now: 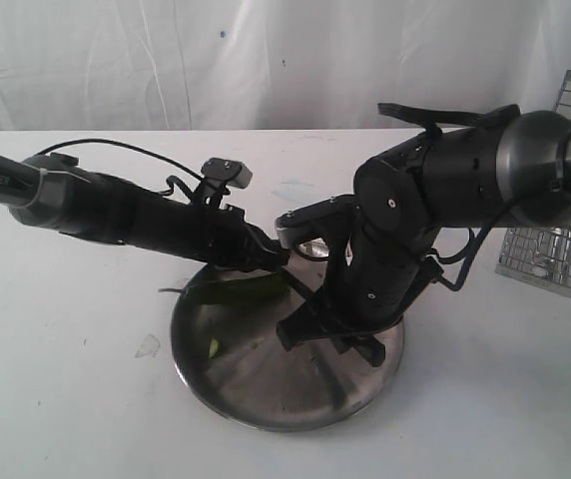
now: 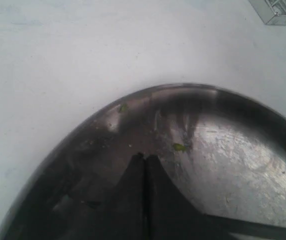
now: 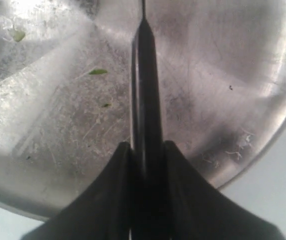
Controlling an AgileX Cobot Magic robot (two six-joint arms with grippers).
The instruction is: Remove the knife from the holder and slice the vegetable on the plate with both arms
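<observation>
The round metal plate point(image 1: 266, 391) lies at the table's middle. On its far left part rests the dark-green vegetable point(image 1: 244, 291), stem tip over the rim. My left gripper point(image 1: 272, 257) is just above the pod; in the left wrist view that gripper point(image 2: 144, 158) is shut with nothing visible between its fingers, over the plate point(image 2: 243, 165). My right gripper point(image 1: 310, 324) hangs over the plate's right part. In the right wrist view this gripper point(image 3: 147, 146) is shut on the black knife point(image 3: 145, 75), which points across the plate point(image 3: 223, 75). The wire holder point(image 1: 563, 215) stands far right.
Small green bits lie on the plate point(image 1: 214, 347), point(image 2: 179, 147), point(image 3: 97, 71). A corner of the holder point(image 2: 278, 12) shows in the left wrist view. Both arms crowd the plate's far side. A white curtain hangs behind the white table point(image 1: 66, 399).
</observation>
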